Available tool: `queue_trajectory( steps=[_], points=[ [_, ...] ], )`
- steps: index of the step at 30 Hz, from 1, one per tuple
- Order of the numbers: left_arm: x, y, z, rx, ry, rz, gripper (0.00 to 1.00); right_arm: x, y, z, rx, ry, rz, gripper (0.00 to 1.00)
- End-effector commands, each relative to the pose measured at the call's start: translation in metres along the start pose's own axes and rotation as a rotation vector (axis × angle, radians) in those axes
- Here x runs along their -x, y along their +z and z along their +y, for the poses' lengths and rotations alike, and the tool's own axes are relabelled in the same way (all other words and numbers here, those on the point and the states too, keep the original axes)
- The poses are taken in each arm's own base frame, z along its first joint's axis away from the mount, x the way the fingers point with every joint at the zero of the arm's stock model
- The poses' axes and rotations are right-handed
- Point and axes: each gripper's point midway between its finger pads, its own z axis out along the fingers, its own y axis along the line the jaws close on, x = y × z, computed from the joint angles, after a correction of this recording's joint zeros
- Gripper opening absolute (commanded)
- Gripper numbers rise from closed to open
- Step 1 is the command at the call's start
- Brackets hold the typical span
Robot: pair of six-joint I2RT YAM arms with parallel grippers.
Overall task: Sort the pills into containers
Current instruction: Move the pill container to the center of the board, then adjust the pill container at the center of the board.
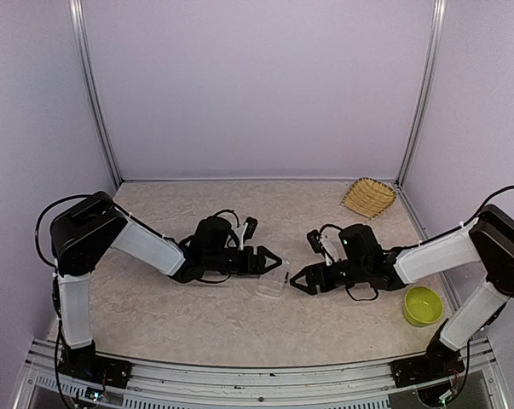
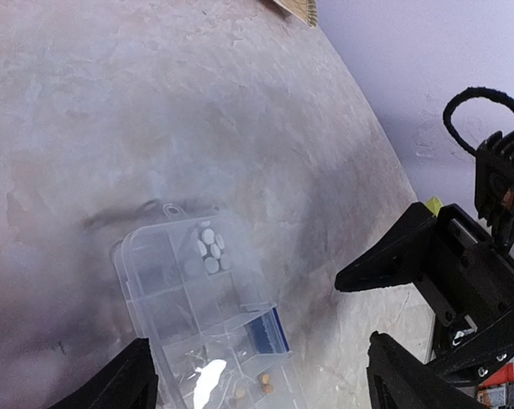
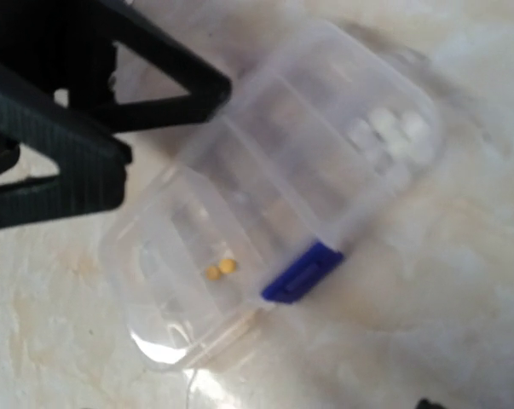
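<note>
You have the flat clear plastic compartment box lying on the beige marbled tabletop near its middle, a touch toward 6 o'clock, between the two arms. Your left arm comes in from 9 o'clock of the box and your right arm from 3 o'clock. The left jaws stand released, spread wide at the box's 11 o'clock edge. The right wrist view shows their black tips just beside the clear wall, and you cannot tell whether they touch it. The right jaws are released too, with only bare tabletop in the gap between them, just off the box's 3 o'clock side and gripping nothing. Inside the box, a cluster of round white pills sits in a corner compartment at the end with the small hanging tab, at 12 o'clock in the left wrist view. A few small orange pills lie in a compartment toward the opposite end. A blue plastic latch sits midway on one long side. Whether the lid is shut you cannot tell. A woven straw fan-shaped basket rests in the far corner at 1 o'clock, well apart, and a lime-green round bowl stands at 4 o'clock, beside the right arm.
</note>
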Motion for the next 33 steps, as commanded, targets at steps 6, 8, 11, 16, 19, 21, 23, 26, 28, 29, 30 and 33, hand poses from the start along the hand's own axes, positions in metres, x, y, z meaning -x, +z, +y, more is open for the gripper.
queue_trajectory(
  steps=[6, 8, 11, 16, 19, 21, 23, 26, 28, 29, 30, 33],
  points=[
    [0.031, -0.022, -0.021, 0.007, 0.075, -0.059, 0.90, 0.009, -0.015, -0.007, -0.079, -0.165, 0.014, 0.80],
    [0.038, -0.031, -0.025, 0.023, 0.090, -0.082, 0.96, 0.008, -0.017, -0.012, -0.124, -0.196, 0.029, 0.79],
    [0.051, -0.048, -0.033, 0.044, 0.113, -0.122, 0.99, 0.004, -0.019, -0.019, -0.201, -0.242, 0.062, 0.78],
    [0.059, -0.075, -0.045, 0.062, 0.139, -0.169, 0.99, -0.008, -0.014, -0.027, -0.327, -0.320, 0.125, 0.82],
    [0.057, -0.089, -0.046, 0.079, 0.148, -0.185, 0.99, -0.014, -0.006, -0.030, -0.392, -0.359, 0.159, 1.00],
    [0.058, -0.100, -0.047, 0.092, 0.151, -0.203, 0.99, -0.018, -0.001, -0.032, -0.426, -0.380, 0.180, 1.00],
    [0.057, -0.108, -0.048, 0.104, 0.157, -0.213, 0.99, -0.021, 0.005, -0.032, -0.451, -0.397, 0.194, 1.00],
    [0.058, -0.120, -0.048, 0.126, 0.165, -0.233, 0.99, -0.022, 0.013, -0.032, -0.487, -0.419, 0.205, 1.00],
    [0.058, -0.127, -0.048, 0.138, 0.170, -0.244, 0.99, -0.022, 0.018, -0.033, -0.518, -0.437, 0.212, 1.00],
    [0.057, -0.130, -0.047, 0.142, 0.170, -0.249, 0.99, -0.021, 0.020, -0.033, -0.530, -0.446, 0.215, 1.00],
    [0.056, -0.132, -0.046, 0.147, 0.169, -0.251, 0.99, -0.020, 0.023, -0.033, -0.542, -0.454, 0.214, 1.00],
    [0.054, -0.136, -0.045, 0.152, 0.166, -0.256, 0.99, -0.015, 0.032, -0.032, -0.570, -0.484, 0.220, 1.00]
  ],
)
